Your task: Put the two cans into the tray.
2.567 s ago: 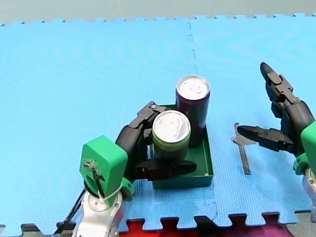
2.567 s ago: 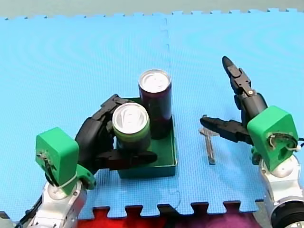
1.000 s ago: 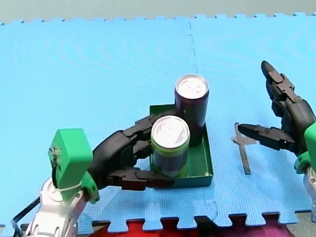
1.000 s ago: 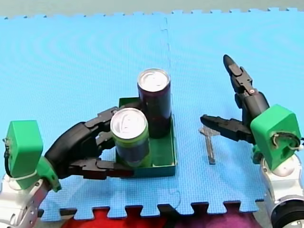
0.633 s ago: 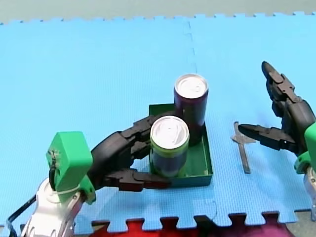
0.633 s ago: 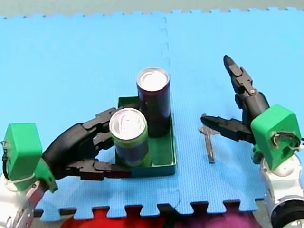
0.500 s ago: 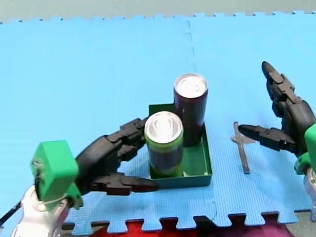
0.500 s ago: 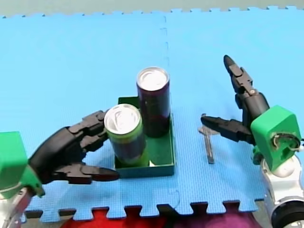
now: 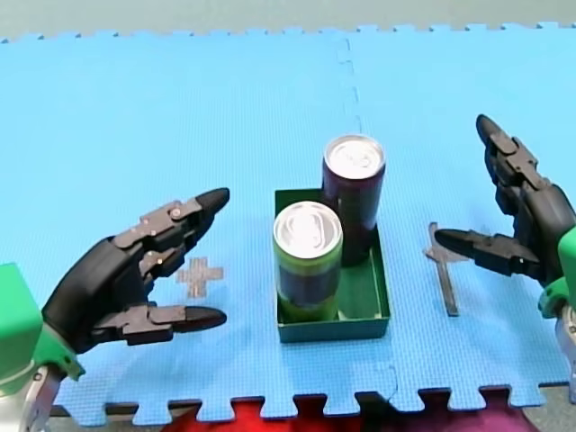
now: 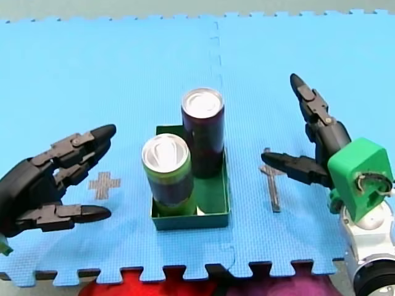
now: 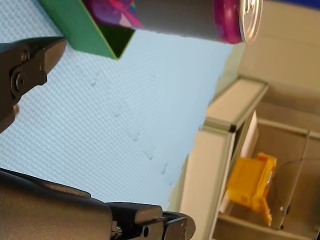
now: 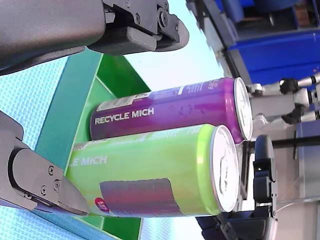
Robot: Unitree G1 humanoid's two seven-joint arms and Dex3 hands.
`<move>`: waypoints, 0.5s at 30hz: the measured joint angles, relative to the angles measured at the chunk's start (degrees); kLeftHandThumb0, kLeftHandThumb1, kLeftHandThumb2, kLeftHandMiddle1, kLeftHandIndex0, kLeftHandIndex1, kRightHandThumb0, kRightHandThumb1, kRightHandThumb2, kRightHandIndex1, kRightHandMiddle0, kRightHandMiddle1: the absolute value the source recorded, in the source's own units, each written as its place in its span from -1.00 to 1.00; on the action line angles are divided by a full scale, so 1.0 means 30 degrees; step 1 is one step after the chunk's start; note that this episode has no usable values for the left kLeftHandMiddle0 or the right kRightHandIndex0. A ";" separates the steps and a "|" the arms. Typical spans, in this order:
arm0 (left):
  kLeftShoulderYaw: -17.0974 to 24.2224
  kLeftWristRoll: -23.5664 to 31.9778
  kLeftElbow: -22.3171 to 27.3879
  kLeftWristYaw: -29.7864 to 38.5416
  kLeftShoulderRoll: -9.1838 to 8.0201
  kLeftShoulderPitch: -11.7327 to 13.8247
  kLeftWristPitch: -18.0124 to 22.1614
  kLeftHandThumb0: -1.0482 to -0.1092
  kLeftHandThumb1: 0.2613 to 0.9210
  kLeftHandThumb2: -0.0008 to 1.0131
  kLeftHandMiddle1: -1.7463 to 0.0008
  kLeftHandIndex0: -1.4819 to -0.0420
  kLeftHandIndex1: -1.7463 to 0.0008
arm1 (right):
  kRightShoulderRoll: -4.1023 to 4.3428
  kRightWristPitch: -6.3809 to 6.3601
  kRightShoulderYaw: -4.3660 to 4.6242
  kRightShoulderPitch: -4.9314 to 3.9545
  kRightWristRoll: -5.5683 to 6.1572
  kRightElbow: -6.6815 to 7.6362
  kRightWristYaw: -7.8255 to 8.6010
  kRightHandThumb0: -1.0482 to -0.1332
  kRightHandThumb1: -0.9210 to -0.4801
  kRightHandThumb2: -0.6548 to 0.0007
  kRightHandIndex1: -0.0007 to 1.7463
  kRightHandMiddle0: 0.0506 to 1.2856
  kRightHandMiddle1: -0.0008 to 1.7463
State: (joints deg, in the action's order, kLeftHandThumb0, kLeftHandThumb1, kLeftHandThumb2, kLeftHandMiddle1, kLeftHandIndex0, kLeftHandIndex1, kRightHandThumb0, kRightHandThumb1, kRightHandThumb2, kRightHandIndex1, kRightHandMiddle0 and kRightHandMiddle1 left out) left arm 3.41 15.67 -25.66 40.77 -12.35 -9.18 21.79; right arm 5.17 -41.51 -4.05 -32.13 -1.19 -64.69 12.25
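Standing upright in the green tray (image 9: 333, 328), green can (image 9: 308, 270) in front and purple can (image 9: 353, 202) behind sit between empty left hand (image 9: 135, 279) and empty right hand (image 9: 531, 225), both hands apart from them.

The blue mat (image 9: 180, 108) is lit brightly and evenly from above; shadows beside the green tray (image 9: 333, 328) are faint and soft. Glare is reflected from the silver lids of the purple can (image 9: 354, 193) and green can (image 9: 308, 261). In the first wrist view the mat is washed nearly white.
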 measured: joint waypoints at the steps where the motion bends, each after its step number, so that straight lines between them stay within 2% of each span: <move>1: -0.0020 -0.0020 0.0075 -0.0047 0.0014 0.0046 -0.0025 -1.00 0.55 -0.97 0.92 0.58 0.97 | 0.0000 0.0005 -0.0003 0.0004 0.0000 0.0001 0.0004 0.04 -0.27 1.00 -1.00 -0.85 -1.00; 9: 0.0107 -0.0041 0.0592 -0.0659 0.0144 0.0473 -0.0129 -1.00 0.61 -0.97 0.93 0.55 0.97 | 0.0018 0.0024 0.0021 0.0011 -0.0044 0.0000 -0.0036 0.00 -0.28 0.99 -1.00 -0.85 -1.00; 15: 0.1026 0.0462 -0.0065 -0.1077 0.0261 0.0662 0.0737 -1.00 0.66 -0.97 0.94 0.54 0.98 | 0.0061 0.0024 0.0046 0.0008 -0.0104 -0.0006 -0.0124 -0.01 -0.28 1.00 -1.00 -0.85 -1.00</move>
State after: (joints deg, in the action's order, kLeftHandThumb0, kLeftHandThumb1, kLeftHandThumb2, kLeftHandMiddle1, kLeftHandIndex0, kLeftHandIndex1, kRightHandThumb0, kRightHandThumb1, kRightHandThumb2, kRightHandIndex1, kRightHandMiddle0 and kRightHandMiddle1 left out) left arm 6.49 17.06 -25.85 37.54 -11.57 -7.20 24.00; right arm 5.36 -41.44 -3.91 -32.11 -1.50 -64.71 11.87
